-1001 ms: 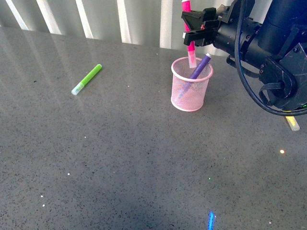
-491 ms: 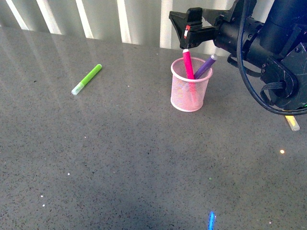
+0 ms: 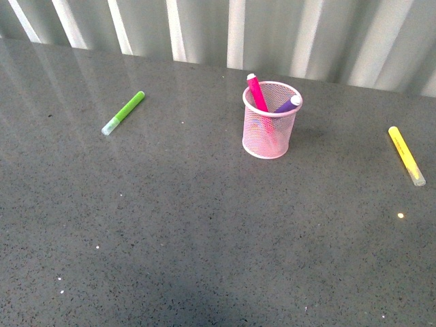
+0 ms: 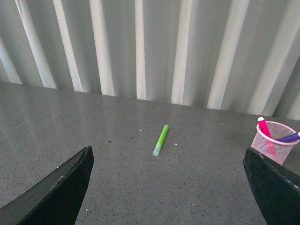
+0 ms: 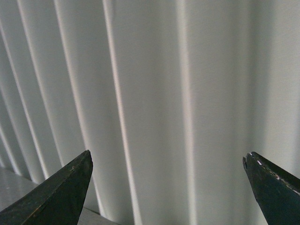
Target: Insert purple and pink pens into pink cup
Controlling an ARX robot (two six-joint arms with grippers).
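Note:
The pink cup (image 3: 271, 129) stands upright on the grey table, back centre in the front view. Inside it leans the pink pen (image 3: 256, 93), its end poking above the rim, and the purple pen (image 3: 289, 105) rests against the far right of the rim. The left wrist view shows the same cup (image 4: 274, 147) with the pink pen (image 4: 264, 128) and purple pen (image 4: 290, 138) in it. My left gripper (image 4: 168, 187) is open and empty, well back from the cup. My right gripper (image 5: 168, 187) is open, empty, facing the curtain. Neither arm shows in the front view.
A lime green pen (image 3: 123, 112) lies on the table to the left of the cup, also visible as the green pen (image 4: 160, 140) in the left wrist view. A yellow pen (image 3: 407, 155) lies at the right edge. A pleated white curtain (image 3: 231, 27) backs the table.
The right gripper let go of the pink pen, which dropped into the cup beside the purple pen. The right arm then withdrew out of the front view.

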